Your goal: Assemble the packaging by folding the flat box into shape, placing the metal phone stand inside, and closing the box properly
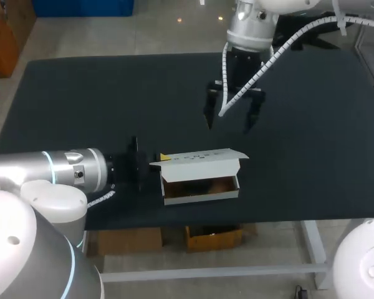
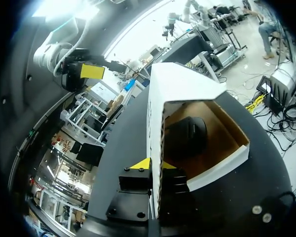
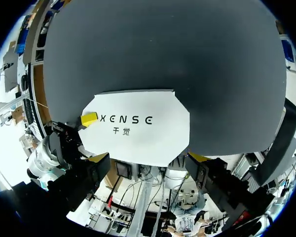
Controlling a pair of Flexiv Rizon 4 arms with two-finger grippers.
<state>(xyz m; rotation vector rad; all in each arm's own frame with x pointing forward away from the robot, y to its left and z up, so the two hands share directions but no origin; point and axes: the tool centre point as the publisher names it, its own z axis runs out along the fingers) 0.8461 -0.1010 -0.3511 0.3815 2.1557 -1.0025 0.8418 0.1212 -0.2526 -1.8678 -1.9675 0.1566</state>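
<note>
1. The box [image 1: 201,194] is a small white carton with a plain brown cardboard inside. It lies open on the black tabletop [image 1: 81,93], directly ahead of the left pincer [image 2: 154,165].
2. Its lid [image 2: 180,84] is a white flap with angled corners and dark print on the outer face. It stands raised along one long side of the box, tilted over the opening and not closed down.
3. The lid's corrugated end edge runs between the left pincer's fingers. One yellow tip lies on the outer face and the other on the inner face, so this pincer is clamped narrowly on the lid at the end nearest to it.
4. Inside the box lies the phone stand [image 2: 186,136], a dark rounded shape on the brown floor, ahead of the left pincer on the inner side of the lid. Its finer form cannot be made out.
5. The right pincer [image 3: 148,157] hangs above the tabletop on the lid side of the box, its fingers spread wide with nothing between them.
6. In the right wrist view the lid's outer face lies ahead of and below the right pincer, apart from it. One yellow tip of the left pincer rests on the lid's end.
</note>
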